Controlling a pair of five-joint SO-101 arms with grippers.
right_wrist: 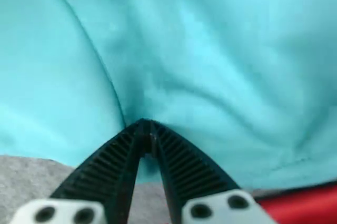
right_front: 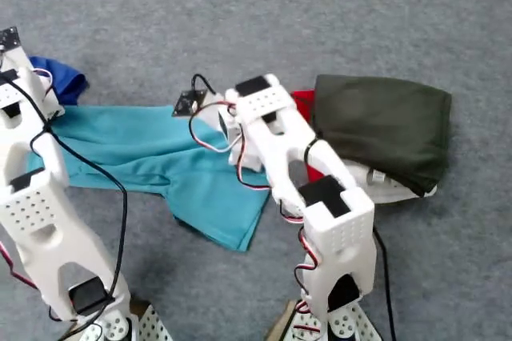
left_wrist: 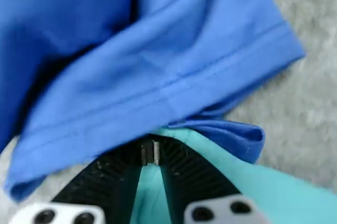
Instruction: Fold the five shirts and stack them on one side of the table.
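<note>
Teal shirt [right_front: 160, 157] lies spread across your grey table [right_front: 320, 29]. Your left gripper [left_wrist: 150, 152] pinches its edge beside the blue shirt [left_wrist: 158, 50]; your right gripper [right_wrist: 147, 132] clamps its other end near the folded dark green shirt [right_front: 384, 121], which lies over a red shirt [right_front: 302, 103].

One teal shirt [right_front: 160, 149], four other shirts [right_front: 384, 121], two arms [right_front: 276, 137], one table [right_front: 240, 29]
</note>
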